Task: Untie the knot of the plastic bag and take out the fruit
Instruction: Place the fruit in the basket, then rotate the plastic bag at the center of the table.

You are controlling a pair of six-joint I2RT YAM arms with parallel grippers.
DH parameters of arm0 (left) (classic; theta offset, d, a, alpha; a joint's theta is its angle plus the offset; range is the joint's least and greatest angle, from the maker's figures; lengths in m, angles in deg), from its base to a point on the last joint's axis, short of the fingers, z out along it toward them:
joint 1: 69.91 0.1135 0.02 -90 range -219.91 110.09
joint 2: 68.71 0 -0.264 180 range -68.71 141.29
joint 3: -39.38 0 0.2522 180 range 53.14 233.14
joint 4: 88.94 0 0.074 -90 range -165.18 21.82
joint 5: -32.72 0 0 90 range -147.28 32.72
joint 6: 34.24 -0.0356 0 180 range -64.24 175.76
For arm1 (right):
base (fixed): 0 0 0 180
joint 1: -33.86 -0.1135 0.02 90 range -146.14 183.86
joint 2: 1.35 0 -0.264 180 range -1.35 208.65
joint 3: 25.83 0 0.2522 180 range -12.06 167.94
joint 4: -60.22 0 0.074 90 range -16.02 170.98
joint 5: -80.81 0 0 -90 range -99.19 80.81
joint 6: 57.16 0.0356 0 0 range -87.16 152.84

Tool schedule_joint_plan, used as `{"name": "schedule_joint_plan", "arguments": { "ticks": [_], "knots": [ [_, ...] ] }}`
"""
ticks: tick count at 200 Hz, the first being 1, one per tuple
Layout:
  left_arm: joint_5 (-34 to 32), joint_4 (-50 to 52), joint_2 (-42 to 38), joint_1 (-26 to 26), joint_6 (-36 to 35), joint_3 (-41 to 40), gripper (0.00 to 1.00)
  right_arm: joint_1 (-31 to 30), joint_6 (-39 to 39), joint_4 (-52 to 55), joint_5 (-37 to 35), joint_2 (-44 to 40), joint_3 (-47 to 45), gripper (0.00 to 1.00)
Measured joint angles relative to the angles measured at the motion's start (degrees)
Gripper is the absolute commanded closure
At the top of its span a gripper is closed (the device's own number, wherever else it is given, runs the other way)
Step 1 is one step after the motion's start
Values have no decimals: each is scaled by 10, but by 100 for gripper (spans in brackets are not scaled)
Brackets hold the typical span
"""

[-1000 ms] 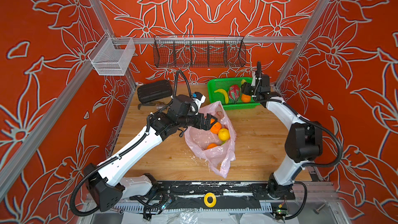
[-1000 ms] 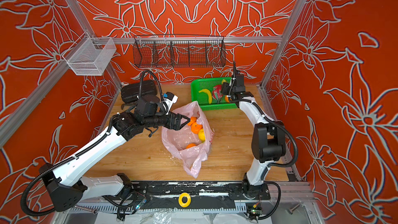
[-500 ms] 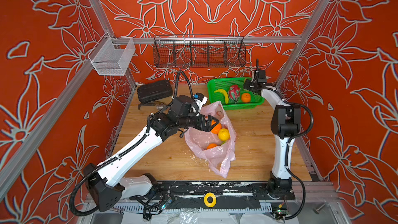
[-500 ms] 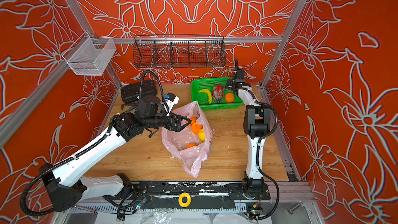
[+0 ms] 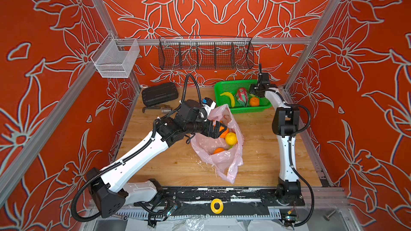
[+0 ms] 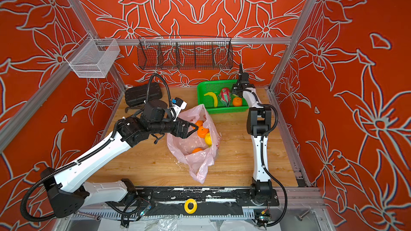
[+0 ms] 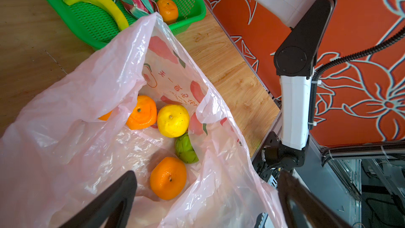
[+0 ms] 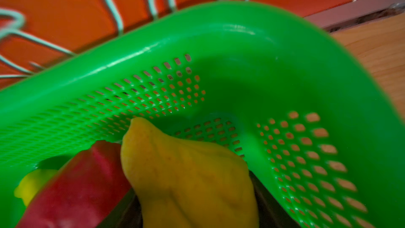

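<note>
pale pink plastic bag (image 5: 224, 165) lying open, oranges (image 7: 168, 177) inside

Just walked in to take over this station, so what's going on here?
The plastic bag lies open on the table. The left hand hovers wide open at its mouth, over oranges, a yellow citrus and a green fruit inside. The right hand is down in the green basket at a pear; its grip is unclear. A dragon fruit, banana and orange lie there too.
</note>
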Motion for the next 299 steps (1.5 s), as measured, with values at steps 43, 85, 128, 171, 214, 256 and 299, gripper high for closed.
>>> {"name": "schedule_joint_plan", "arguments": {
  "ticks": [43, 85, 128, 171, 214, 256, 299],
  "knots": [
    [-11, 2, 0, 0, -2, 0, 0, 1, -9, 30, 9, 13, 12, 15],
    [-28, 6, 0, 0, -5, 0, 0, 1, -9, 34, 11, 5, 4, 10],
    [-54, 8, -2, 0, -8, 0, 0, 1, 2, 2, 22, -105, -138, 10],
    [-94, 12, -24, 0, -10, -19, 2, 1, 31, -74, 51, -316, -330, 11],
    [-136, 24, -27, 0, -24, -28, 2, -19, 51, -135, 104, -535, -498, 13],
    [-185, 46, -16, 2, -51, -16, 2, -118, 31, -95, 162, -658, -553, 13],
    [-204, 64, 41, 28, -92, 39, 2, -236, 22, -31, 204, -754, -602, 15]
  ]
}}
